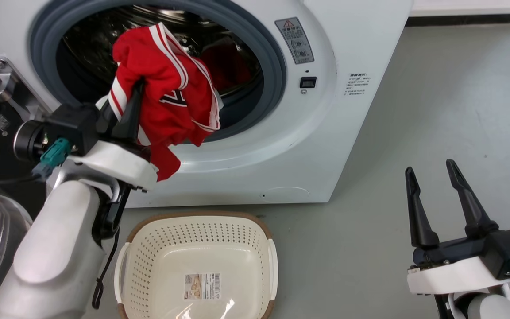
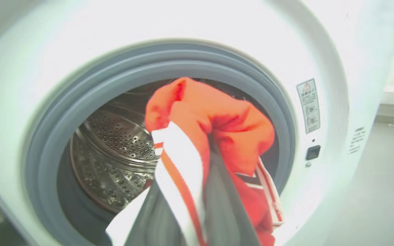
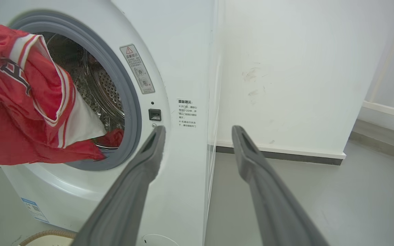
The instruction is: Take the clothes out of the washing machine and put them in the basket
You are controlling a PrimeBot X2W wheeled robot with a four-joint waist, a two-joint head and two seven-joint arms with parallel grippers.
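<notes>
The left gripper [image 1: 133, 103] has its two long dark fingers pressed together on a bunched red garment [image 1: 166, 88], holding it up at the mouth of the washing machine [image 1: 326, 133]. The cloth hangs in front of the lower left of the grey rubber ring [image 1: 273, 66], and its tail droops over the gripper's white wrist shell. The fabric is soft, thin and limp, bright red with white striped trim and a white panel, folded on itself in loose creases. Behind it the perforated steel drum [image 2: 115, 153] curves away, shiny and dotted with small holes. A second red piece [image 1: 226, 66] lies deeper in the drum. The basket [image 1: 193, 217] stands on the grey floor [image 1: 414, 110] just in front of the machine's base, below the held garment. It is a cream rounded rectangle of rigid perforated plastic with a brown woven-look rim; its bottom shows a paper label and no cloth. The right gripper [image 1: 430, 167] hovers well apart at the right, above the bare floor, with its fingers spread and holding nothing. The task looks to be at an early stage: one garment is lifted clear of the drum but not yet dropped in the basket, and at least one more waits inside.
</notes>
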